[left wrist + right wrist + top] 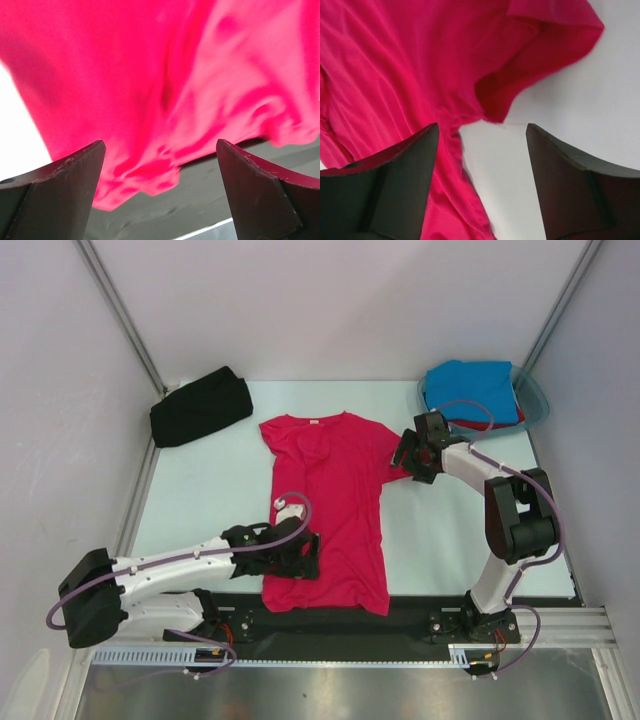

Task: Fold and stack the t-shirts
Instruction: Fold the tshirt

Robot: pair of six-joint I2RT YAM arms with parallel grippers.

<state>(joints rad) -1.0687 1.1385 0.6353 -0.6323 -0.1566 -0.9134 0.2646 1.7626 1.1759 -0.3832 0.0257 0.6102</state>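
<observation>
- Pale blue flat table [210, 500].
- Crimson-pink cloth t-shirt [335, 500] spread flat mid-table, hem at the near edge.
- Black folded cloth shirt [200, 406], far left corner.
- Translucent teal plastic tub [538, 400], far right corner.

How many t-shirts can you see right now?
4: pink shirt spread mid-table, black shirt folded far left, blue shirt in the tub, red shirt peeking beneath it. More may be hidden there.

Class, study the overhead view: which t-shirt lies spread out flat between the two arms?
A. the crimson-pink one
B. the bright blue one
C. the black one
A: the crimson-pink t-shirt lies open at centre; the black t-shirt is bundled at the far left and the blue t-shirt sits in the teal tub.
</observation>
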